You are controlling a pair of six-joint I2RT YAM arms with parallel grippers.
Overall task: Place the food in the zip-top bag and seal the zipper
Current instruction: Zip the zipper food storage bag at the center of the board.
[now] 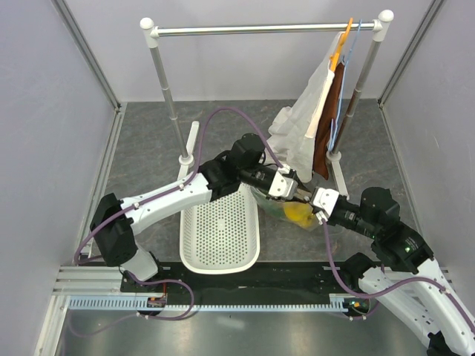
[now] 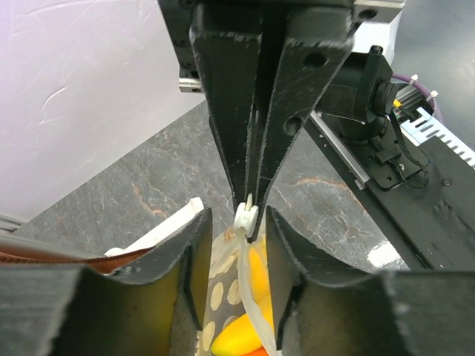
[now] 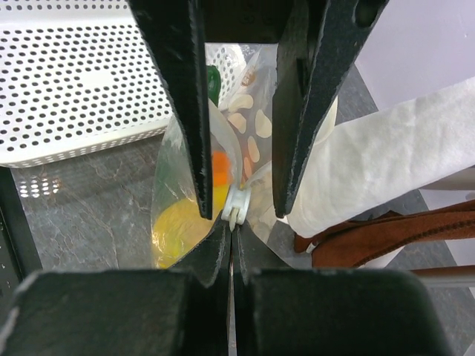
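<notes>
Several pieces of the food [image 1: 298, 213] are seen through the zip-top bag [image 3: 249, 144]: a yellow mass low down, an orange patch above it and a dark green sliver near the top. Whether all four are inside cannot be told. In the top view the bag is held upright by its top edge at 3 o'clock of the white basket [image 1: 220, 222]; whether its bottom rests on the desk [image 1: 148, 148] cannot be told. Along the top edge runs the zipper [image 2: 249, 285], and a small white slider [image 3: 235, 208] is carried on it.

The right tool [image 3: 231, 231], reaching in from 4 o'clock, is pinched fully together on the white slider. The left tool [image 2: 234, 222] is brought in from 10 o'clock, tip to tip with it. Its fingers [image 3: 185, 111] are parted by a narrow gap and nothing is clamped between them; the bag's edge is only straddled. Contact between those fingers and the plastic cannot be judged.

The zipper's long axis is judged to lie on the 10-to-4 o'clock line joining the two tools, with the strip passing from the slider back between the left fingers. Sealing is judged to be the step in hand. Since the slider is gripped by the right arm, the coming move is likely to need the left fingers closed on the edge as an anchor while the slider is drawn along that line. How much of the strip is shut cannot be seen. At 12 o'clock of the bag, white cloth [image 1: 304, 126] is hung from a rack [image 1: 267, 30], near the bag.
</notes>
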